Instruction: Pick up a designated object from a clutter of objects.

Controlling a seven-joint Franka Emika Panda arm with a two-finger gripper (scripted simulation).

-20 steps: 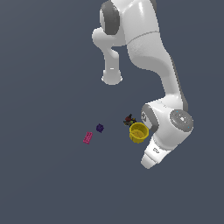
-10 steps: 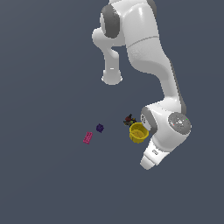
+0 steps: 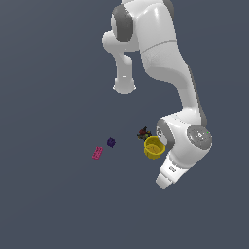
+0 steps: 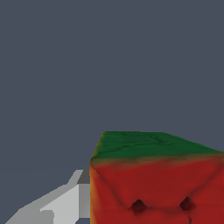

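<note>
The red-green cube (image 4: 153,183) fills the near part of the wrist view, showing a green face, a red face and dark marks. One light grey finger (image 4: 74,194) of my gripper (image 3: 163,182) lies right against the cube's side. The other finger is not visible, so I cannot tell how the jaws stand. In the exterior view the cube is hidden by the arm's wrist. The rest of the clutter lies on the exterior view's left of the wrist: a yellow cup (image 3: 154,147), a tiny dark red-black thing (image 3: 143,132), a tiny purple block (image 3: 111,142) and a flat pink brick (image 3: 97,153).
The arm's white base (image 3: 124,86) stands farther back on the plain dark grey floor (image 3: 48,194). The yellow cup sits right next to the wrist housing (image 3: 187,143).
The wrist and hand have shifted slightly down and towards the exterior view's left. The cup, the brick and the small blocks have not moved.
</note>
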